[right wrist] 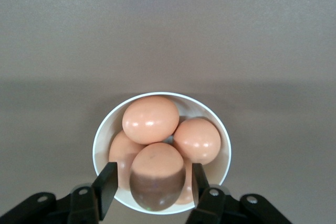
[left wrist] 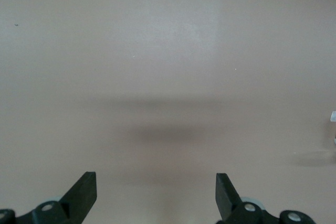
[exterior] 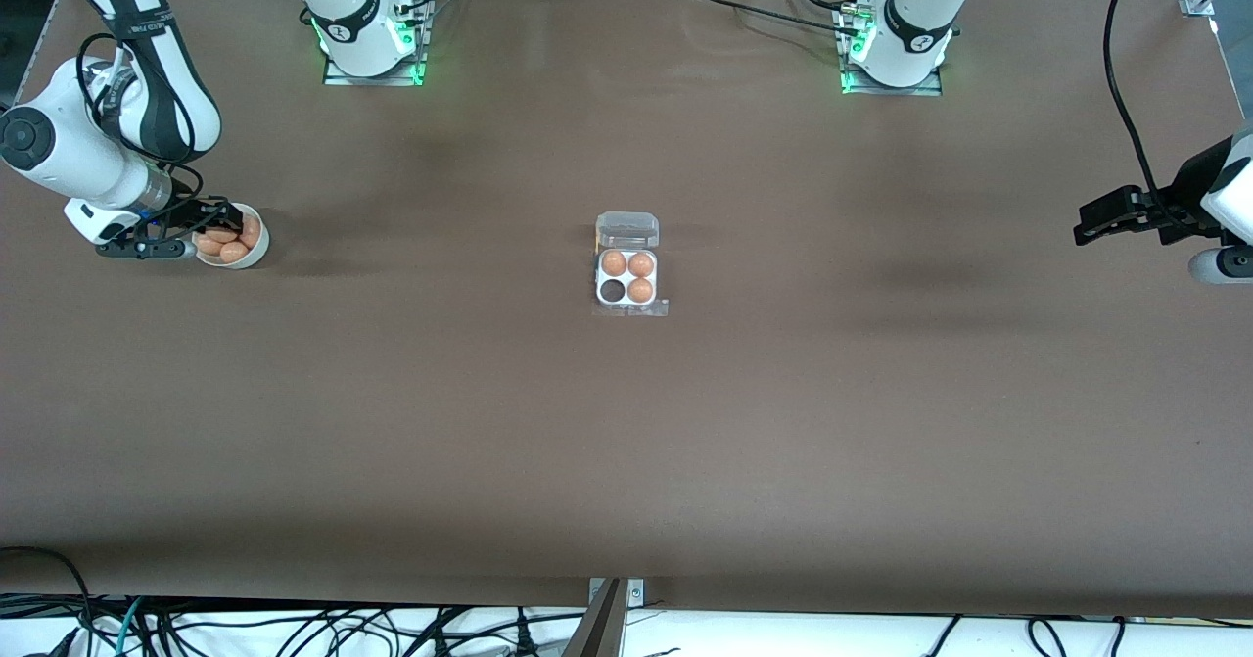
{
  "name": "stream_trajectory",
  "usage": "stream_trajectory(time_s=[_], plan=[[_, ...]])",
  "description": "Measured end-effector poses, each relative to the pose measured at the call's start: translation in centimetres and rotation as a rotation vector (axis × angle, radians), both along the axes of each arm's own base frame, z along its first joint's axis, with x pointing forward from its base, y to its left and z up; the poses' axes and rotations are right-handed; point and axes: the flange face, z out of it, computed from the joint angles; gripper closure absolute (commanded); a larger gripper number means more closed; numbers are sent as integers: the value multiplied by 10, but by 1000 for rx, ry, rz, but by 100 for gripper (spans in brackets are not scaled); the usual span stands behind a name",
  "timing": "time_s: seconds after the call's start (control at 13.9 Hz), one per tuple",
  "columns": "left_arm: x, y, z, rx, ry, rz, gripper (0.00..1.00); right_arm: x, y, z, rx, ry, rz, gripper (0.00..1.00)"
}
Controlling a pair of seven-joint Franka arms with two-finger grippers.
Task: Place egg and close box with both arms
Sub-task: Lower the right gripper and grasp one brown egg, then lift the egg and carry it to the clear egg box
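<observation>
Five brown eggs show in the round white bowl (right wrist: pixel 161 153) at the front view's left edge. Your right gripper (right wrist: pixel 153 182) sits there, jaws narrow about the nearest light-brown egg (right wrist: pixel 156 176); I'd squeeze gently and lift straight. Three eggs fill the clear-plastic four-cell box (exterior: pixel 627 266) at frame centre on the brown counter (exterior: pixel 626 442), lid open. Your left gripper (left wrist: pixel 156 190) waits at right, jaws wide.
</observation>
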Motion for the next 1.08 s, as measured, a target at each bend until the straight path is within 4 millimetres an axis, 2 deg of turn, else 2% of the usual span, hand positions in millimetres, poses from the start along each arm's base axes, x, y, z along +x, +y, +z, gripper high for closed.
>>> stream_trajectory(time_s=[0.57, 0.79, 1.08], plan=[[0, -1, 0, 0, 0, -1, 0, -1, 0, -5, 1, 11, -1, 57], [0, -1, 0, 0, 0, -1, 0, -1, 0, -5, 0, 10, -1, 61], [0, -2, 0, 0, 0, -3, 0, -1, 0, -4, 2, 15, -1, 61]])
